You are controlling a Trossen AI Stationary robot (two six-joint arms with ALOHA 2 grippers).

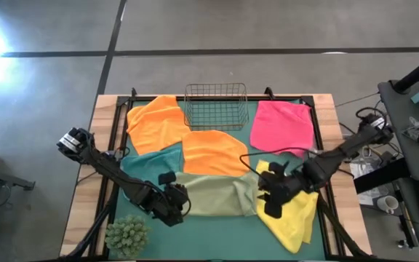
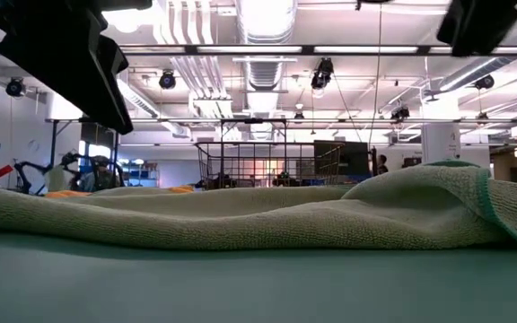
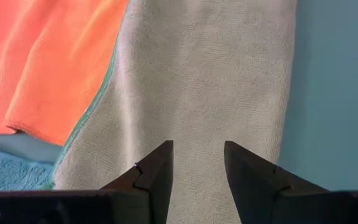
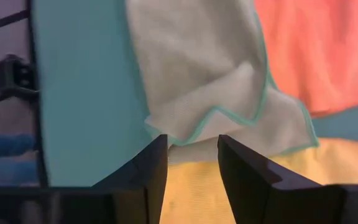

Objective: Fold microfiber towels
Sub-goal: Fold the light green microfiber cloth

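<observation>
Seen from above, a green-topped bench (image 1: 217, 229) carries six towels spread in overlapping patches. At the left, a spiky plant ball (image 1: 127, 234) sits near the front corner. Just beside it the left gripper (image 1: 182, 204) hangs over the left end of the pale olive-green towel (image 1: 217, 195), its fingers parted and holding nothing. This towel lies lengthwise along the front, already doubled over by the look of it. At its right end, the right gripper (image 1: 262, 191) hovers, also parted and empty, above a rumpled corner that overlaps the yellow towel (image 1: 293, 218). The fold seems partly made; next, each gripper would need to descend and pinch an end squarely.
</observation>
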